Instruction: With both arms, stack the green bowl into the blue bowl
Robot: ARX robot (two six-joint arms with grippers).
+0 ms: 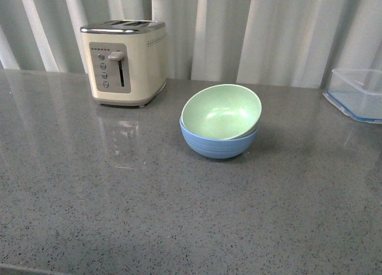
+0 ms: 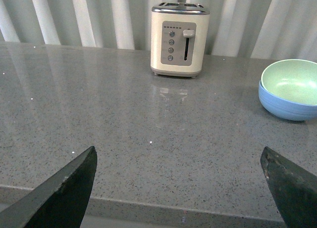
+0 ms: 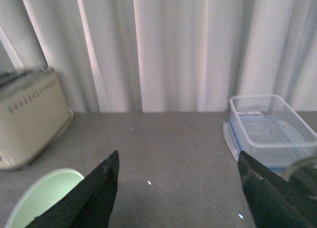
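Already the green bowl [image 1: 222, 111] sits inside the blue bowl [image 1: 218, 143], tipped a bit, mid-table, right of the toaster [image 1: 123, 61]. Looks like the job is about done. Both grippers are wide apart & hold nothing. L gripper [image 2: 178, 188] hangs low near the table edge, bowls well off to its right. R gripper [image 3: 178, 198] is nearer, green bowl just by its left finger [image 3: 96, 193]. If the bowl needs a nudge flat, R arm is closer.

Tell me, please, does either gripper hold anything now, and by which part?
Nothing is held. The left gripper and right gripper are open and empty; the green bowl sits in the blue bowl.
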